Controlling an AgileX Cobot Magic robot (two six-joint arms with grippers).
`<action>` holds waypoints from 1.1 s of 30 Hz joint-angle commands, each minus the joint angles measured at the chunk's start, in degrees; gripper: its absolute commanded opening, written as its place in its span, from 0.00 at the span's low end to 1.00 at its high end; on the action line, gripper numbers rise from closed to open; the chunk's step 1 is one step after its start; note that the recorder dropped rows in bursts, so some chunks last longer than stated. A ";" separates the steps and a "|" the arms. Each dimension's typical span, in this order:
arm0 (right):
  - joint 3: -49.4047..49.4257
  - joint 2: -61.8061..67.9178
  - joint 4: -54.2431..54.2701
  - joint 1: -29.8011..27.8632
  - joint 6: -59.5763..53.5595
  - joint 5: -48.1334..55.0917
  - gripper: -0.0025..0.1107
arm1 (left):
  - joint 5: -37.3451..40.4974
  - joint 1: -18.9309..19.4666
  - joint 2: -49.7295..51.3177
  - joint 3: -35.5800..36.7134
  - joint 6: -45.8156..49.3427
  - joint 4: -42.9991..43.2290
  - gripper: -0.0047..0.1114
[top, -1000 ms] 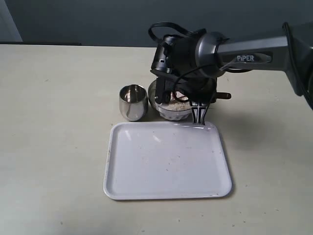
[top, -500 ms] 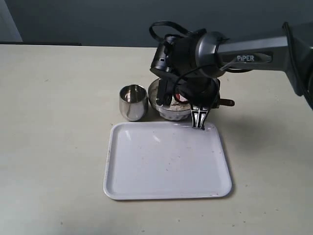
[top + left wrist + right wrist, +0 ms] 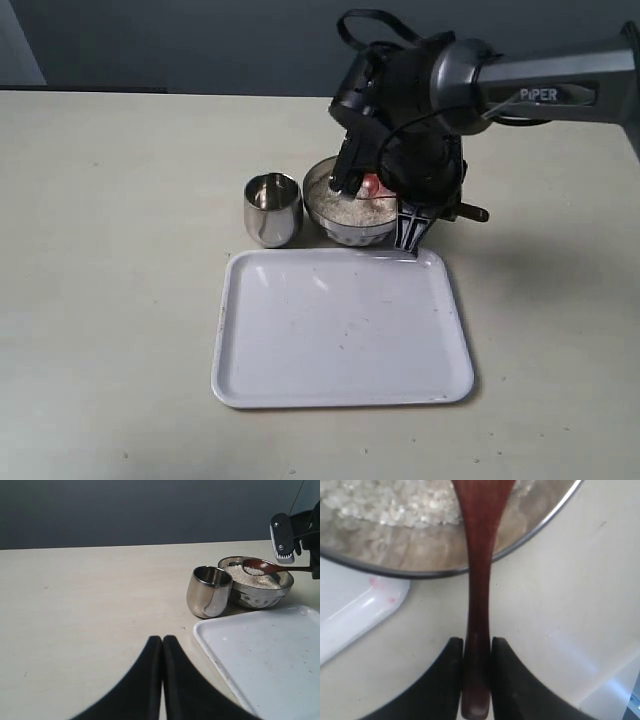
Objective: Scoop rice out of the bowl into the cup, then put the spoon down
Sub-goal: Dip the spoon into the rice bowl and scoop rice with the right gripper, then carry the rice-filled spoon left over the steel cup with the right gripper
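Two steel vessels stand side by side near the middle of the table [image 3: 120, 300], closer to its far edge: the cup [image 3: 272, 208] and, just beside it, the wider bowl [image 3: 345, 215]. The bowl holds the rice [image 3: 252, 577], a white heap that fills it almost to the rim. A white tray [image 3: 340, 325] lies on the table between these vessels and the near edge, and its far rim is very near the foot of the bowl.

The right gripper [image 3: 476, 645] pinches the end of the handle of the spoon [image 3: 479, 580] between its two fingers, and the handle crosses over the rim of the bowl. In the left wrist view the oval end of the spoon carries some white grains and is over the rice in the bowl. I cannot tell if it touches the heap.

The left gripper [image 3: 162, 642] has its fingers pressed together with nothing between them. It is over bare tabletop, well apart from the cup and the tray. The exterior view does not show it.
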 commanded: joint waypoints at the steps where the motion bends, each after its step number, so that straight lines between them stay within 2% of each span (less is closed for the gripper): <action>1: -0.32 -1.71 1.10 -0.53 -0.33 -0.82 0.01 | -0.80 -0.37 -0.30 -0.23 -0.37 0.03 0.04; 8: -0.32 -1.71 5.00 -1.19 -2.90 -2.95 0.01 | -0.80 -0.37 -0.30 -0.23 -0.37 0.03 0.04; 21: -0.40 -3.72 4.05 -1.08 -2.90 -0.54 0.01 | -0.80 -0.37 -0.30 -0.23 -0.37 0.03 0.04; 27: -0.40 -3.72 3.64 2.55 -2.80 -3.64 0.01 | -0.80 -0.37 -0.30 -0.23 -0.37 0.03 0.04; 33: -0.40 -3.72 3.89 2.81 -2.79 -4.38 0.01 | -0.80 -0.37 -0.30 -0.23 -0.37 0.03 0.04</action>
